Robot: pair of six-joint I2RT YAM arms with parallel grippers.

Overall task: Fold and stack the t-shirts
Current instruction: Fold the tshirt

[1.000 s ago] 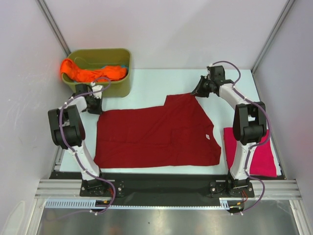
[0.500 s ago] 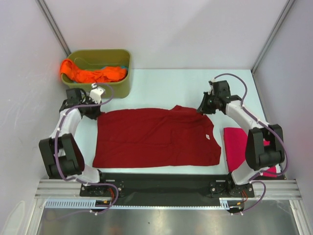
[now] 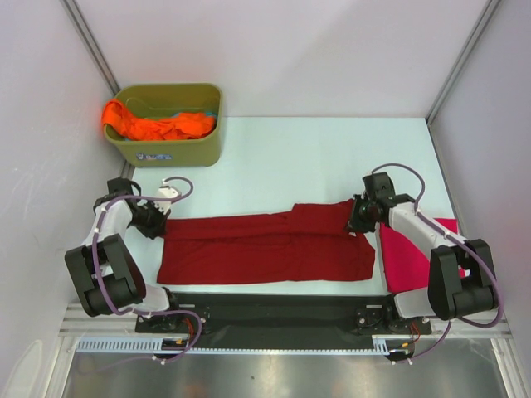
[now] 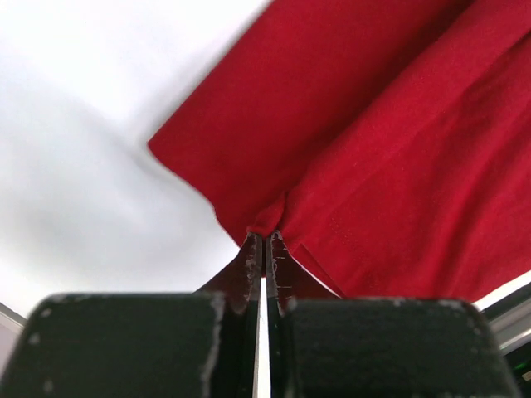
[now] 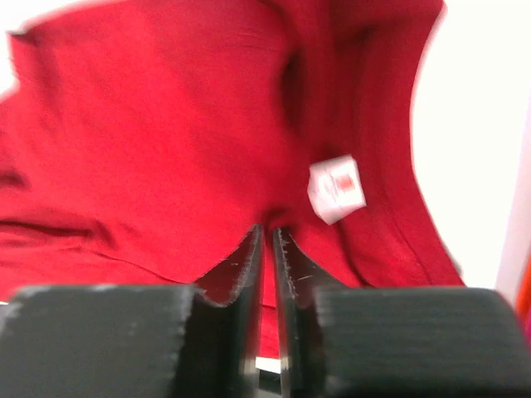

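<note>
The dark red t-shirt [image 3: 265, 245] lies as a long folded band near the table's front edge. My left gripper [image 3: 156, 222] is at its left end, jaws shut on a pinch of red cloth [image 4: 390, 133] at the tips [image 4: 265, 239]. At the right end, by the collar, my right gripper [image 3: 357, 217] holds the jaws nearly together with red cloth [image 5: 149, 124] bunched at the tips [image 5: 267, 230], beside a white label [image 5: 336, 189]. A magenta-pink t-shirt [image 3: 415, 253] lies flat at the right, partly under the right arm. The orange t-shirt [image 3: 158, 126] is heaped in the tub.
The olive-green tub [image 3: 178, 153] stands at the back left corner. White walls close in both sides and the back. The black base rail [image 3: 265, 303] runs just in front of the red shirt.
Both grippers have drawn the dark red shirt's far edge towards the near edge, folding it from a wide spread into a narrow band. Both arms have swung forward.
</note>
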